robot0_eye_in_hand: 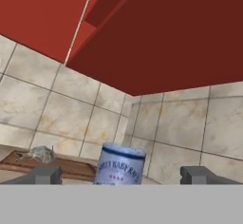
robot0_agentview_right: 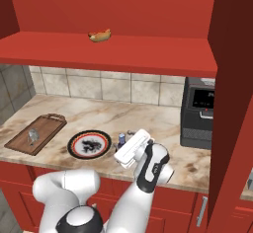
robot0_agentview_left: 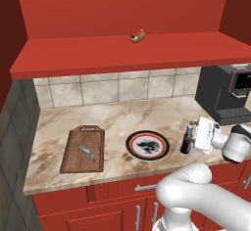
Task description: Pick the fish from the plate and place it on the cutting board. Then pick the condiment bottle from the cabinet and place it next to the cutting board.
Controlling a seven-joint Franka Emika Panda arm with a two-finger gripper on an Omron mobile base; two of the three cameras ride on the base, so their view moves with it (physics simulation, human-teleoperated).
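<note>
Hand view: your gripper (robot0_eye_in_hand: 118,174) has its jaws wide, holding nothing. The small dark purple-brown condiment bottle with light blue cap (robot0_eye_in_hand: 120,163) stands upright between the fingertips, on the counter, right of the round black-rimmed plate (robot0_agentview_left: 148,145). The slender silvery fish (robot0_agentview_left: 87,151) already lies on the dark-brown wooden cutting board (robot0_agentview_left: 83,149), well beyond the left jaw. I'd judge the bottle released; back straight off along the jaw axis.

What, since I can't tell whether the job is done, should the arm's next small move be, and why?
Probably draw the gripper straight back from the condiment bottle. The jaws stand open on either side of it, the bottle stands upright on the counter beside the plate, and the fish lies on the cutting board.
</note>
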